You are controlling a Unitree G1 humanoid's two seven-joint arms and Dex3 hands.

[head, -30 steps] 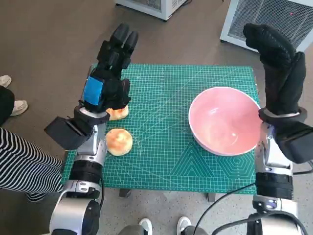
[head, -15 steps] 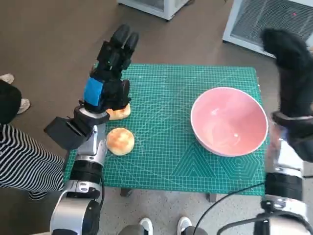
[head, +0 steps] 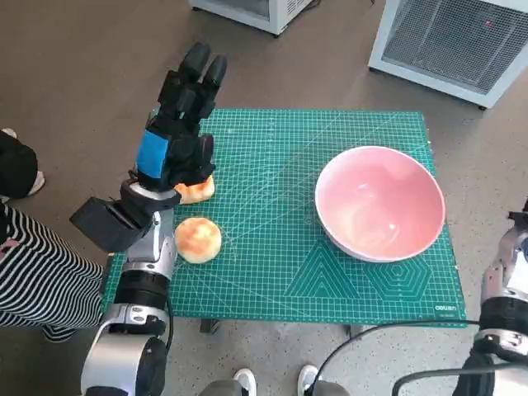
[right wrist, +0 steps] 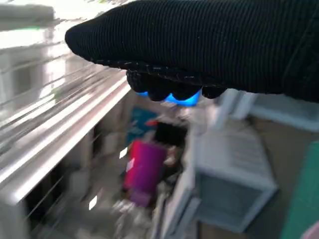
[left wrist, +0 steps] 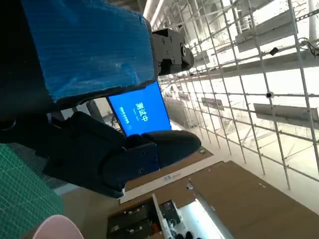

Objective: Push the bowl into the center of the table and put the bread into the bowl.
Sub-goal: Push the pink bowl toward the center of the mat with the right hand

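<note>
A pink bowl (head: 379,202) stands on the right side of the green cutting mat (head: 272,272); its rim also shows in the left wrist view (left wrist: 55,229). A round bread roll (head: 198,239) lies near the mat's left edge. A second piece of bread (head: 196,191) lies just beyond it, partly hidden under my left hand (head: 177,124). That hand hovers above the mat's left side with fingers stretched out, holding nothing (left wrist: 99,99). My right hand (right wrist: 209,45) shows only in the blurred right wrist view, stretched out and empty. In the head view only its forearm (head: 507,289) is visible, off the table's right edge.
Two white machines (head: 450,37) (head: 256,10) stand on the floor beyond the table. A person's striped top (head: 33,280) is close to the table's left side, and shoes (head: 247,381) show below the front edge. A black cable (head: 363,346) hangs at the front right.
My right hand, raised beside the bowl a second ago, has swung out to the right and left the head view. The left hand, bowl and bread have stayed put.
</note>
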